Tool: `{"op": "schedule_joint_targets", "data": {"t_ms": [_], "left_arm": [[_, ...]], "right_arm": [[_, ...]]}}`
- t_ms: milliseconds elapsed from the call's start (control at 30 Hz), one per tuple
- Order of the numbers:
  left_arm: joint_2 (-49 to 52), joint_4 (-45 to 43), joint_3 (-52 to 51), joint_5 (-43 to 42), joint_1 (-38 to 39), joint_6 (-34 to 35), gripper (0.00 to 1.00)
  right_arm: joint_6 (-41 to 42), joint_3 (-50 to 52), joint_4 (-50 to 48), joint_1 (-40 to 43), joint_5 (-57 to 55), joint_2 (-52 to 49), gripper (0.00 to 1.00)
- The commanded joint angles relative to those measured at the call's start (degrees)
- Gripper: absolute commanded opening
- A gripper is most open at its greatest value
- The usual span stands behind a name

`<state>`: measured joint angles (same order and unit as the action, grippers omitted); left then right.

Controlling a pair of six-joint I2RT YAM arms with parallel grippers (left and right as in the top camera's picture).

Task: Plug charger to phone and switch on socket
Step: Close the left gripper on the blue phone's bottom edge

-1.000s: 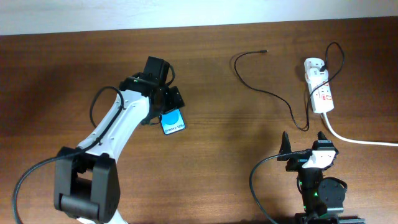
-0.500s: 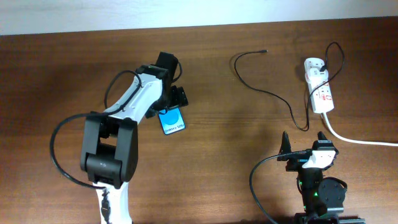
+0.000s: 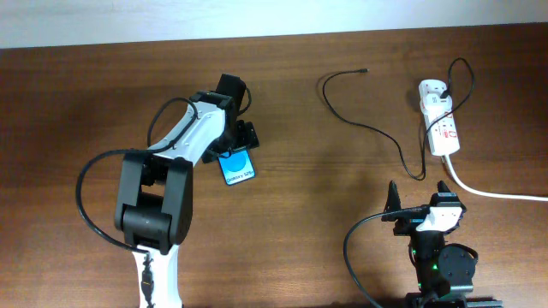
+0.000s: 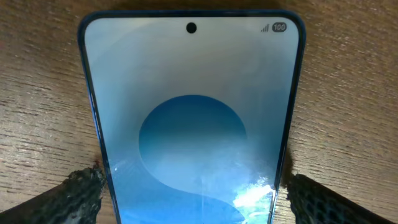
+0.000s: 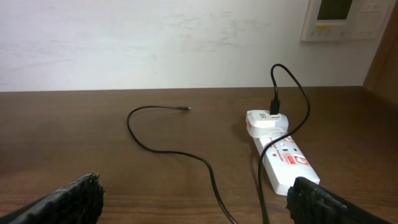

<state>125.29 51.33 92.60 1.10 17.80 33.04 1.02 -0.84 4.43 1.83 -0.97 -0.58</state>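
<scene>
Phone [image 3: 239, 167] lay flat and screen-up on the bench [image 3: 77, 94], left of centre, well apart from the charger [image 3: 377, 131] and the socket [image 3: 441, 128]. Your left pincer [image 4: 194, 190] straddled its long edges, likely to steady or carry it toward the charger; whether it was clenched, you could not tell. Your right pincer [image 5: 196, 199] sat released near the socket, well placed to fetch the connector tip [image 3: 364, 71], which lay free on the bench.
</scene>
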Motion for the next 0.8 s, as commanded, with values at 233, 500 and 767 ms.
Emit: {"op": "schedule_joint_targets", "data": {"t_ms": [233,500,767], "left_arm": [[1.9,3.7,0.1,-1.4,-0.1,0.8,0.94],[1.9,4.9,0.1,-1.8,0.0,0.7,0.94],[1.9,3.8,0.1,-4.4,0.0,0.8,0.71]], "right_arm": [[-0.3,0.5,0.2,0.0,0.2,0.4,0.98],[-0.3,0.5,0.2,0.0,0.2,0.4,0.98],[-0.3,0.5,0.2,0.0,0.2,0.4,0.98]]}}
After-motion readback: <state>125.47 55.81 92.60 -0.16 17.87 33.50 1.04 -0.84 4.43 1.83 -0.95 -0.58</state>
